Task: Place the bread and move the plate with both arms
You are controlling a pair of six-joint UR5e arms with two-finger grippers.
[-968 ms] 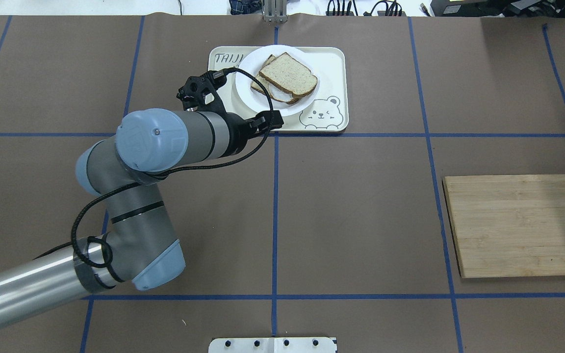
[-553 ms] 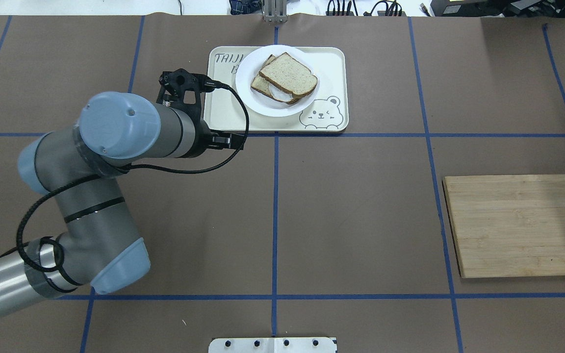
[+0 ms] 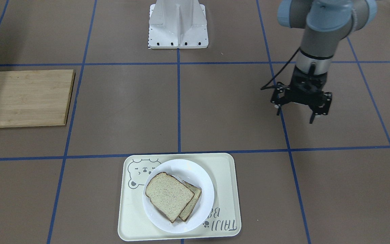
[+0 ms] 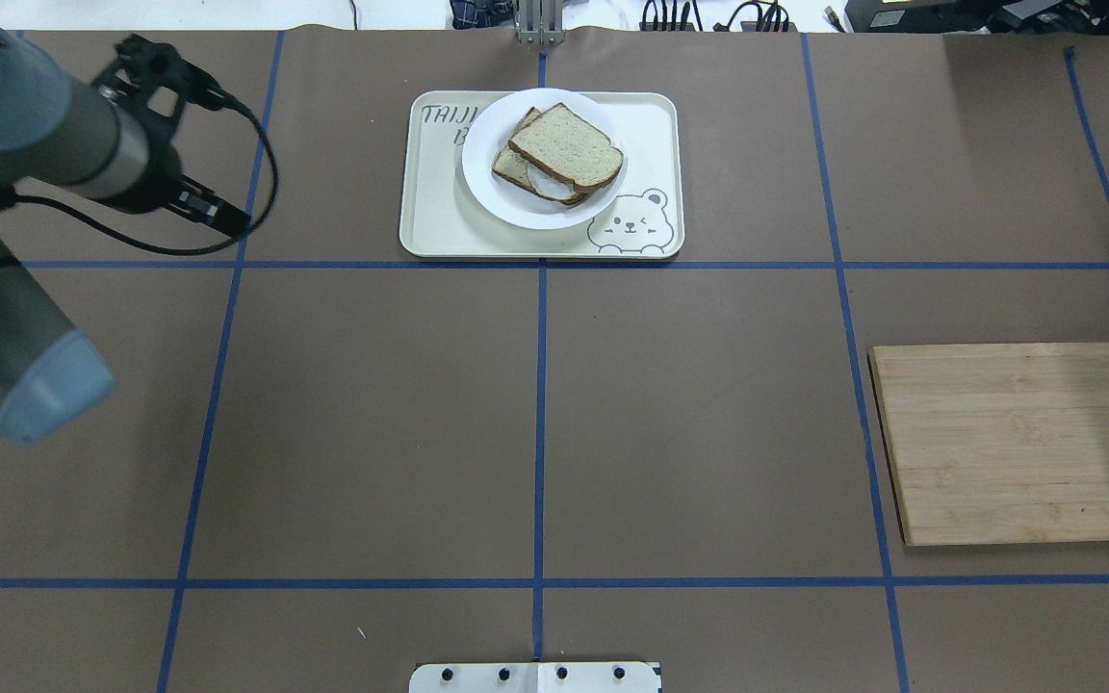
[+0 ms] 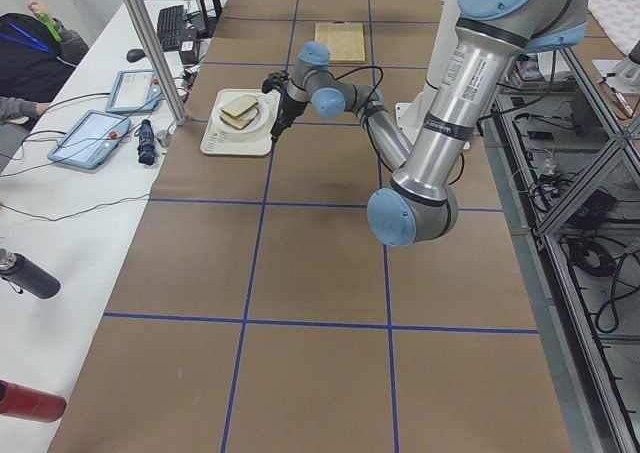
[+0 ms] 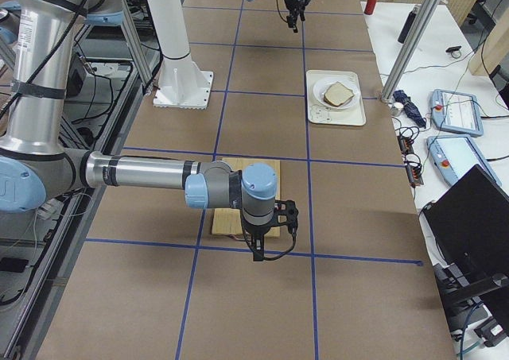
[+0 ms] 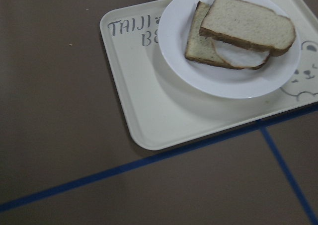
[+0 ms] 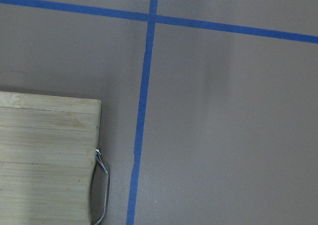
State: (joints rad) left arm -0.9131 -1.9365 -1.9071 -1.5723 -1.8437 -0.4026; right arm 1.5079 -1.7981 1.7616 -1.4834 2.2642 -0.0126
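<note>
Pale speckled wholewheat bread slice (image 4: pixel 566 144) with dark crust lies atop a second slice (image 4: pixel 508 166) on the round glossy white plate (image 4: pixel 497 197), itself on the cream rectangular bear-print tray (image 4: pixel 439 217). Overhead: black left gripper (image 3: pixel 295 115) at tray's 9 o'clock, well apart, fingers spread, empty. The right gripper (image 6: pixel 270 245) is by the wooden board (image 4: pixel 1017 443) at 4 o'clock; fingers spread.

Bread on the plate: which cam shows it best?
Left wrist-mounted: the bread is close up, crust and crumb clear, lying over a second slice on the plate. Overhead exterior and front-facing show it whole but smaller; the side views, tiny; right wrist-mounted, not at all.
</note>
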